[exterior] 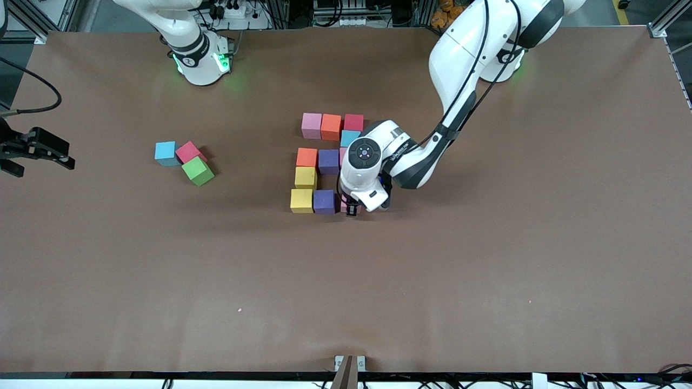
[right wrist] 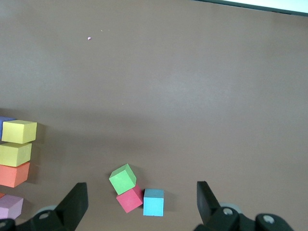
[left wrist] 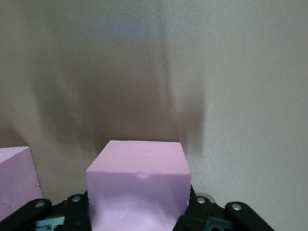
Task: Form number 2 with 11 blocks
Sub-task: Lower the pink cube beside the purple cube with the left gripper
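Near the centre of the front view, the left hand (exterior: 352,208) is gripping a light pink cube (left wrist: 139,190) at the lower end of the number 2 (exterior: 324,162), its fingers closed on the cube's sides, just beside a purple cube (exterior: 324,201) and a yellow cube (exterior: 301,200) in the bottom row. The top row is showing a pink cube (exterior: 311,125), an orange cube (exterior: 331,127) and a red cube (exterior: 353,122), with a light blue cube (exterior: 349,138) just below. At the far left edge of the frame, the right hand (exterior: 38,148) is waiting with its fingers spread wide, holding nothing. Left of the digit, a blue cube (exterior: 165,153), a reddish-pink cube (exterior: 190,152) and a green cube (exterior: 197,170) are sitting clustered on the worktop (exterior: 486,270).
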